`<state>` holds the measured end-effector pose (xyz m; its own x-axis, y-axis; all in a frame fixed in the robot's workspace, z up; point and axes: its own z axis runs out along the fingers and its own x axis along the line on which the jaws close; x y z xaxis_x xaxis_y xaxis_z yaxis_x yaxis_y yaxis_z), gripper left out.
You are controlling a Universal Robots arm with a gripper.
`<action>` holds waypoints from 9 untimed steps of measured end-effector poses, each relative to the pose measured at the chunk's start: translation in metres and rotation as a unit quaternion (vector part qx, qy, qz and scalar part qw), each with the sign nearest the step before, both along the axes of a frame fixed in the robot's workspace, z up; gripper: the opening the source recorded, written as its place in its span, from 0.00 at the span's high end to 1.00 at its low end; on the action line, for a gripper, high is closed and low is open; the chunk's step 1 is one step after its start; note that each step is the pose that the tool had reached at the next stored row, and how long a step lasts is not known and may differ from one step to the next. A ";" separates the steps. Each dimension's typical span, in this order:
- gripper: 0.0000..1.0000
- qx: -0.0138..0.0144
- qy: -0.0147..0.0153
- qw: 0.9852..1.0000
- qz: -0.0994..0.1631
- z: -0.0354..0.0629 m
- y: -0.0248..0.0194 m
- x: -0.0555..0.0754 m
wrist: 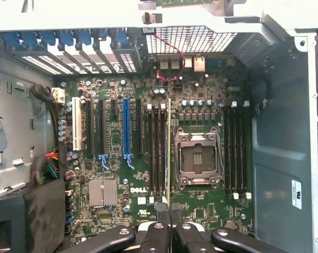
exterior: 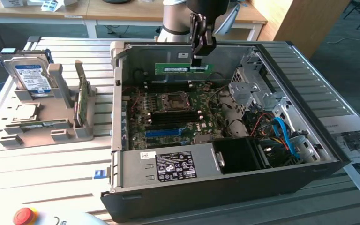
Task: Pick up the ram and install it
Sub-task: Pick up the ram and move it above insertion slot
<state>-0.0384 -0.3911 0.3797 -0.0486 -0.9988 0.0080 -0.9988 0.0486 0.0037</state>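
The ram is a long thin green stick that hangs level above the back of the open computer case. My gripper comes down from above and is shut on the stick near its end on the exterior view's right. In the wrist view the ram shows edge-on as a thin line running up from my fingertips. It hangs over the motherboard, in line with the black memory slots beside the CPU socket.
On the exterior view's left a grey rack holds a hard drive, a green card on edge and a CPU. A drive cage and cables crowd the case's right side. A red stop button sits near the front.
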 end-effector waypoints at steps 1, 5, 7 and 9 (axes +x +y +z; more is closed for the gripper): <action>0.88 0.000 0.000 1.000 0.000 0.0000 0.0000 0.000; 0.88 0.000 0.000 1.000 0.000 -0.0008 0.0000 0.000; 0.88 0.000 0.000 1.000 0.000 -0.0019 0.0000 0.000; 0.88 0.000 0.000 1.000 0.000 -0.0037 0.0000 0.000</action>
